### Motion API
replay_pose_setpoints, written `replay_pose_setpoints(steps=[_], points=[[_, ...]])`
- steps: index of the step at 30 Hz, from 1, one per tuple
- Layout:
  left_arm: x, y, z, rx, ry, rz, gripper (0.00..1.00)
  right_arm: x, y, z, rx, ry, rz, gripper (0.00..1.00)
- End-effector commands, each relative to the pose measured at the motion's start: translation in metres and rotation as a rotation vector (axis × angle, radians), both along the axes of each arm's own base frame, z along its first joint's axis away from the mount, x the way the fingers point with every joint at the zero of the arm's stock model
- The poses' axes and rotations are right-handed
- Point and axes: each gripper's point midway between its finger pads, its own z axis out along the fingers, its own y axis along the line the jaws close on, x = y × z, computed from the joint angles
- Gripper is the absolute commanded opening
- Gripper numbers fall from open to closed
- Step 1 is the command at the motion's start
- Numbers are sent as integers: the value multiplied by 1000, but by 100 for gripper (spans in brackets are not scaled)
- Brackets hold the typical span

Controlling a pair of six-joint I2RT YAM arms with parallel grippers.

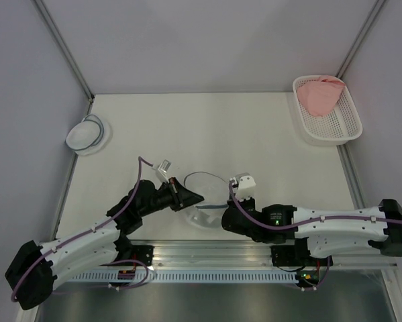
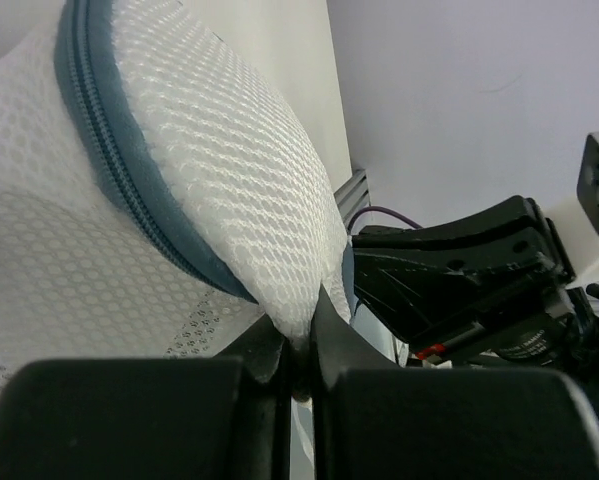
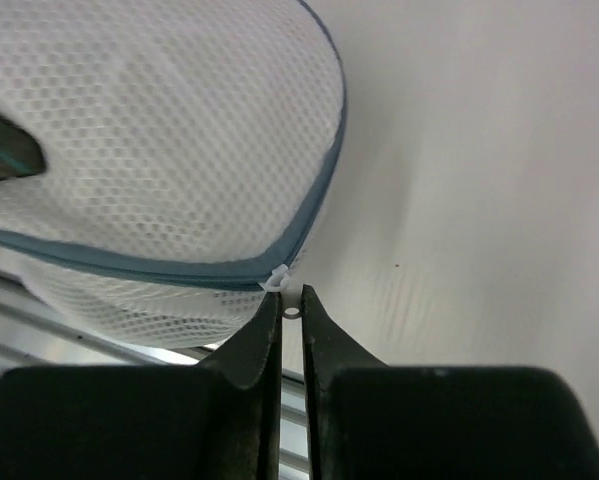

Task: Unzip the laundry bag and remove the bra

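The laundry bag [image 1: 206, 190], white mesh with a dark grey-blue zipper rim, lies at the table's near edge between my two arms. My left gripper [image 2: 301, 330] is shut on a fold of the bag's mesh [image 2: 229, 170] just beside the zipper rim [image 2: 109, 150]. My right gripper [image 3: 291, 308] is shut on the small white zipper pull [image 3: 291, 300] at the end of the zipper rim [image 3: 179, 268]. In the top view the left gripper [image 1: 191, 198] is at the bag's left and the right gripper [image 1: 221, 213] at its near right. No bra shows; the bag's inside is hidden.
A smaller white dome with a pale bluish rim [image 1: 86, 133] lies at the far left. A white basket [image 1: 341, 127] holding a pink cloth [image 1: 319, 95] stands at the far right. The metal rail [image 1: 207, 258] runs along the near edge.
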Motion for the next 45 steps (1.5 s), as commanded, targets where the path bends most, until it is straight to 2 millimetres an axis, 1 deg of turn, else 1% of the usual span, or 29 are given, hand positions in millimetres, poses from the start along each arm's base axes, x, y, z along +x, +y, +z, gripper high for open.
replay_pose_setpoints(steps=[1,3,5,8,10,11,12,13,14,15,16,17,18,19,20,22,26,27,28,29,30,32,33,35,37,40,43,44,45], points=[[26,8,28,56,-186,65,2,13,-50,-3,-178,-44,-163,0],[37,8,42,64,-229,90,2,18,-64,3,-206,-73,-220,0],[50,6,43,93,-266,93,2,21,-68,13,-198,-99,-246,0],[66,-10,63,57,-357,47,2,28,-74,28,-196,-153,-278,1],[74,-22,84,30,-445,0,2,32,-77,39,-193,-185,-298,0],[83,-29,77,49,-441,-18,2,34,-78,43,-194,-198,-303,0],[87,-36,88,34,-470,-46,2,35,-79,47,-200,-210,-304,0],[92,-40,87,43,-485,-53,2,37,-78,53,-191,-227,-311,0],[100,-45,72,71,-451,-60,2,38,-77,54,-199,-234,-306,1],[106,-48,71,78,-447,-58,2,39,-73,55,-189,-240,-300,0],[110,-49,62,92,-425,-57,8,39,-70,53,-193,-242,-291,0],[114,-50,46,118,-387,-55,24,40,-64,52,-185,-244,-282,0],[116,-48,32,144,-346,-41,35,41,-61,50,-186,-246,-277,0],[116,-46,22,160,-305,-33,53,41,-59,43,-207,-245,-269,0],[116,-43,13,176,-279,-18,58,41,-53,39,-198,-237,-263,0],[107,-34,-9,192,-200,4,69,41,-46,27,-222,-225,-247,0],[92,-9,-27,225,-98,86,72,36,-21,3,-210,-177,-193,1],[82,0,-42,250,-43,94,73,34,-16,-5,-223,-155,-175,1],[75,1,-31,207,-32,108,74,33,-13,-10,-227,-144,-161,1],[65,5,-39,204,-3,108,74,32,-2,-12,-192,-134,-148,0],[57,4,-28,161,7,108,74,27,2,-20,-199,-104,-110,0],[46,5,-31,144,41,99,75,23,18,-21,-134,-81,-75,0],[42,2,-26,103,53,96,76,17,19,-27,-125,-56,-34,1],[33,0,-24,56,70,73,77,14,30,-24,-51,-46,-8,1],[30,-8,-11,-15,64,49,79,9,30,-25,-25,-31,30,1],[23,-25,-22,-12,134,-22,79,6,36,-15,44,-31,60,0],[13,-45,-15,-56,153,-77,79,6,36,-7,86,-43,65,0],[10,-49,-23,-48,182,-84,79,6,36,-3,103,-48,66,0],[6,-54,-21,-68,199,-94,79,6,35,-4,105,-48,71,0]])
